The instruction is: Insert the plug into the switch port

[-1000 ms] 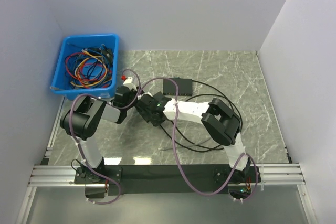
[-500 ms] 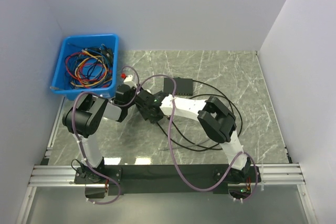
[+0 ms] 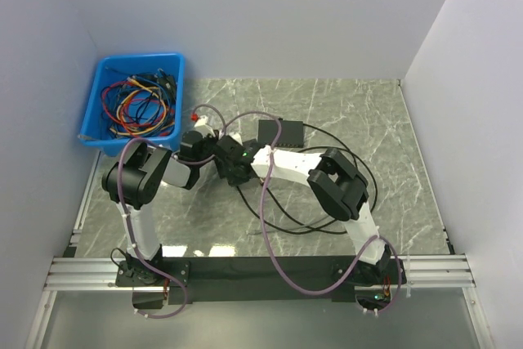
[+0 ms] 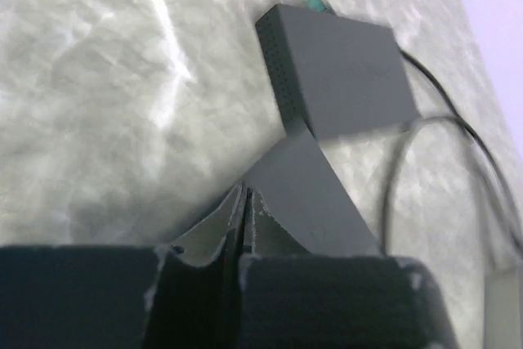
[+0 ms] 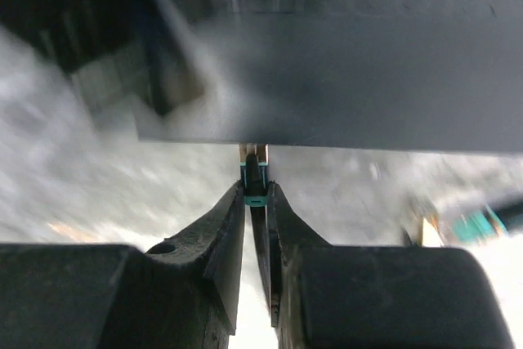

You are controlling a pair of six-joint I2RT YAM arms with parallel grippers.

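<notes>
From above, my two arms reach in and meet over the middle of the grey marble desk (image 3: 392, 136). My left gripper (image 3: 211, 146) and my right gripper (image 3: 233, 165) are just beside each other there. The dark switch (image 3: 280, 131) lies flat on the desk, near them on the far side. A black cable (image 3: 327, 130) runs out from the switch and loops over the desk to the right. A blue bin (image 3: 114, 143) full of coloured wires sits at the far left corner.

In my left wrist camera, my left gripper is closed. Its two fingers (image 4: 270, 218) press together and there is nothing between them. The switch is in front of them, a grey box with rows of tiny holes on its side. The black cable curves past on the right.

In my right wrist camera, my right gripper is closed on the plug (image 5: 254, 173). The plug is small, with a blue-green bit, and it sticks up between my fingertips. It is in my gripper and not in the switch. A big dark blurry shape is just past it, and I cannot tell what it is
</notes>
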